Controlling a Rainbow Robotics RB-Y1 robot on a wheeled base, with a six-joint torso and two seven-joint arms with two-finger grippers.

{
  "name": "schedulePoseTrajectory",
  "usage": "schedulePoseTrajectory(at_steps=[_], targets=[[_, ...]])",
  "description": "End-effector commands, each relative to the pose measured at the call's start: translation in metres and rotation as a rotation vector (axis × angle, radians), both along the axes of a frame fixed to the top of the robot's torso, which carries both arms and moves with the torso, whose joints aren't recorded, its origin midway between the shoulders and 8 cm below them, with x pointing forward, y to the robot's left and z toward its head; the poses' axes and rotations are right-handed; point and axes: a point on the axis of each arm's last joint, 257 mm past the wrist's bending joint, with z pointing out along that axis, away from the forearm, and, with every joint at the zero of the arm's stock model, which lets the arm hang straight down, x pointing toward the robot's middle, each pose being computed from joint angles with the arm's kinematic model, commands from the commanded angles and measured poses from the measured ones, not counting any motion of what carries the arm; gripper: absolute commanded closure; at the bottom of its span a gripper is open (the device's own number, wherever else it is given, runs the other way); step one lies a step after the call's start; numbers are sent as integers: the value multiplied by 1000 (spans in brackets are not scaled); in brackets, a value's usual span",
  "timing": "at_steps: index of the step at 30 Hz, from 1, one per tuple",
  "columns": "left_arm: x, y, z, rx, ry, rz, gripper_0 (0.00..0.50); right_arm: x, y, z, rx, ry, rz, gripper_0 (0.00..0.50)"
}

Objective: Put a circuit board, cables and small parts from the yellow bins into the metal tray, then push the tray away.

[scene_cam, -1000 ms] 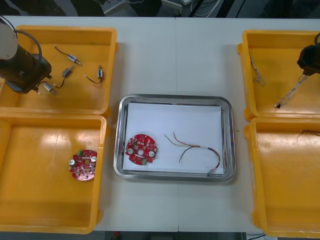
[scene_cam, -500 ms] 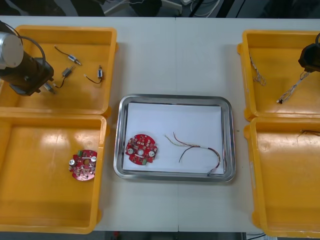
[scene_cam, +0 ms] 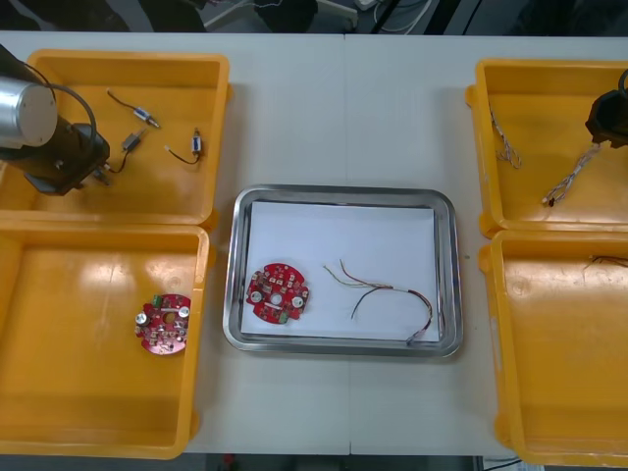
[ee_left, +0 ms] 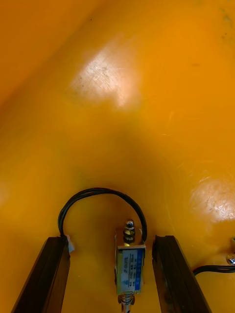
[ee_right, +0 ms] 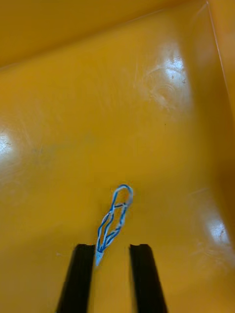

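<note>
In the far left yellow bin (scene_cam: 211, 128), my left gripper (scene_cam: 95, 174) is open. Its fingers (ee_left: 54, 274) stand on either side of a small metal part (ee_left: 130, 268) with a looped black lead. At the far right yellow bin (scene_cam: 488, 147), my right gripper (scene_cam: 599, 142) hangs above the floor. Its fingers (ee_right: 78, 279) stand slightly apart, and the end of a twisted blue and white cable (ee_right: 113, 220) lies between them against one finger. That cable (scene_cam: 569, 179) trails down toward the bin floor. The metal tray (scene_cam: 343, 193) holds a red circuit board (scene_cam: 279, 292) and a red and yellow cable (scene_cam: 388, 292).
Three more small metal parts (scene_cam: 144, 116) (scene_cam: 195, 144) lie in the far left bin. A second circuit board (scene_cam: 163, 323) sits in the near left bin (scene_cam: 201, 294). Another twisted cable (scene_cam: 505, 142) lies in the far right bin, and a dark cable (scene_cam: 608, 260) in the near right bin.
My right gripper's fingers have parted from shut around the blue and white cable. My left gripper has moved down over the small metal part.
</note>
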Motion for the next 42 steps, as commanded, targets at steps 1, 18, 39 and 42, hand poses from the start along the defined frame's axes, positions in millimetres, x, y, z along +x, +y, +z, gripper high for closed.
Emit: schedulePoseTrajectory(at_steps=[1, 18, 39, 42], targets=[[-2, 9, -6, 37, 3, -11, 0, 10, -17, 49, -45, -72, 21, 0], [-2, 4, -11, 41, 4, -26, 500, -29, 8, 66, 27, 36, 74, 0], [-24, 14, 28, 77, 61, -53, 500, -68, 30, 28, 103, 73, 33, 0], [-31, 17, 39, 99, 80, -81, 500, -69, 36, 24, 108, 56, 12, 0]])
